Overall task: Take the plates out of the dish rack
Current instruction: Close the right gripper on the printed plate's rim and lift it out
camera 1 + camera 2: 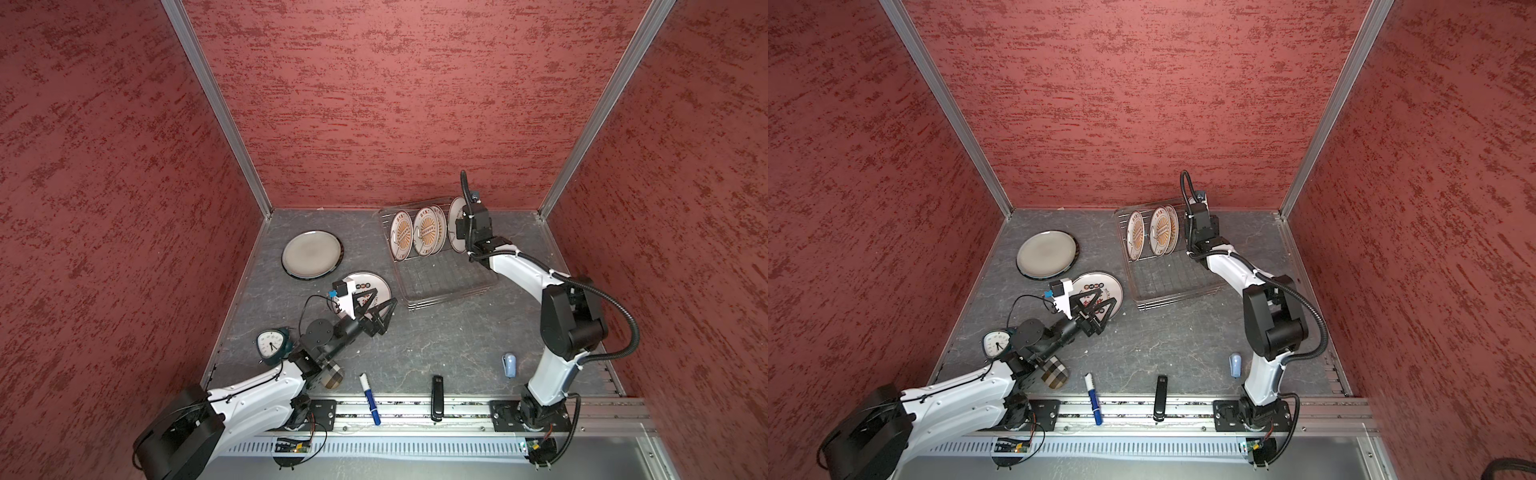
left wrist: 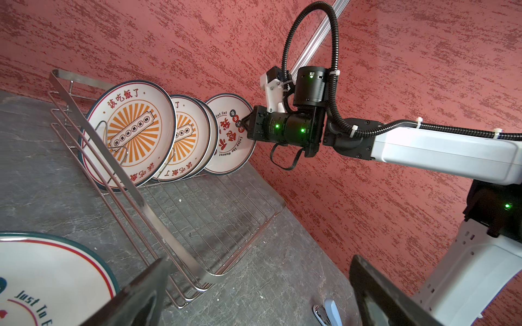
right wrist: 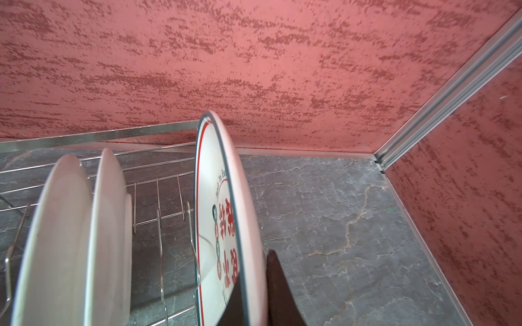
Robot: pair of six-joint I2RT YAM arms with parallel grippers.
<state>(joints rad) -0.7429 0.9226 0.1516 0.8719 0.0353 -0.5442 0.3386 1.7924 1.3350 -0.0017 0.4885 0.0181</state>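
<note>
My right gripper (image 3: 258, 288) clamps the rim of the end plate (image 3: 214, 225) in the dish rack (image 1: 446, 276); it is probably stiff, slick, breakable ceramic. My left gripper (image 1: 374, 308) gapes wide, empty.

The table (image 1: 436, 332) has a dark grey, marbled top with pale veins. Towards the back, right of the middle, a wire dish rack (image 1: 444, 274) sits on it, close to the rear wall. Left of the rack a grey plate (image 1: 311, 254) lies flat. Just beside it, nearer the front, a white plate (image 1: 376, 286) with printed lettering also lies flat. A small clock (image 1: 271, 343) sits near the left edge, with a checked cup (image 1: 332, 374) close by. Along the front lie a blue-and-white marker (image 1: 370, 399), a slim black object (image 1: 437, 397) and a pale blue stapler (image 1: 509, 365), well apart.
</note>
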